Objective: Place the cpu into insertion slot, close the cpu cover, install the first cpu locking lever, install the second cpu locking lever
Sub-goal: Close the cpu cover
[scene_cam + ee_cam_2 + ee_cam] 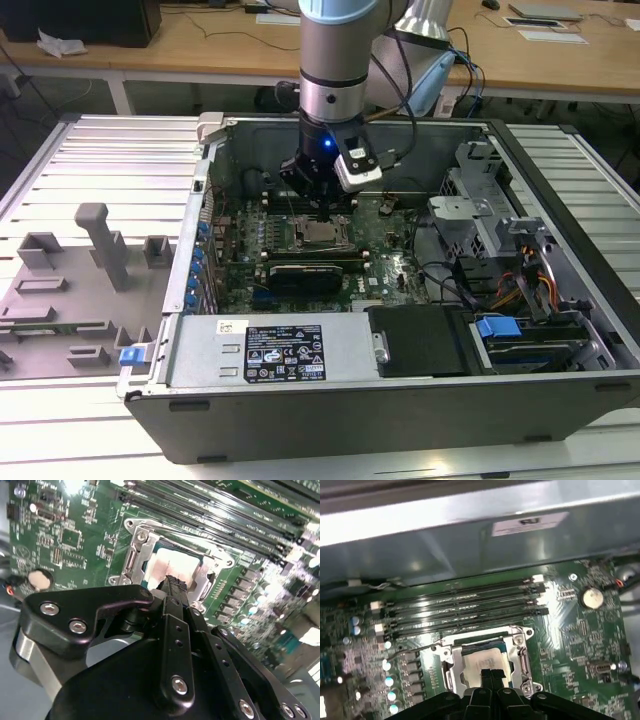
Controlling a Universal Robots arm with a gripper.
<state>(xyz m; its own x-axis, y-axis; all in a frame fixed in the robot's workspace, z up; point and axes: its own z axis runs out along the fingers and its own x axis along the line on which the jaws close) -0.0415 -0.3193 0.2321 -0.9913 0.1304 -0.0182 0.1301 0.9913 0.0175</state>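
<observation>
The cpu (pixel 482 660) lies flat in the insertion slot (pixel 525 632) on the green board, its silver top showing. The cpu cover (pixel 451 665) lies down around it as a metal frame. A thin wire lever (pixel 415 647) sticks up from the socket's corner, away from the board. My gripper (pixel 491 674) hangs just above the chip's middle, its black fingertips pressed together and shut with nothing between them. In the second wrist view the ribbed fingertips (pixel 175 582) point down at the cpu (pixel 172 562). In the exterior view the gripper (pixel 322 208) stands over the socket (pixel 318 236) inside the open computer case.
Long black memory slots (pixel 465 607) run beside the socket, and a coin battery (pixel 593 597) sits on the board. The case wall (pixel 470 535) rises behind. A drive cage (pixel 480 200), cables and a power supply (pixel 280 350) crowd the case. A grey fixture (pixel 70 280) lies outside it.
</observation>
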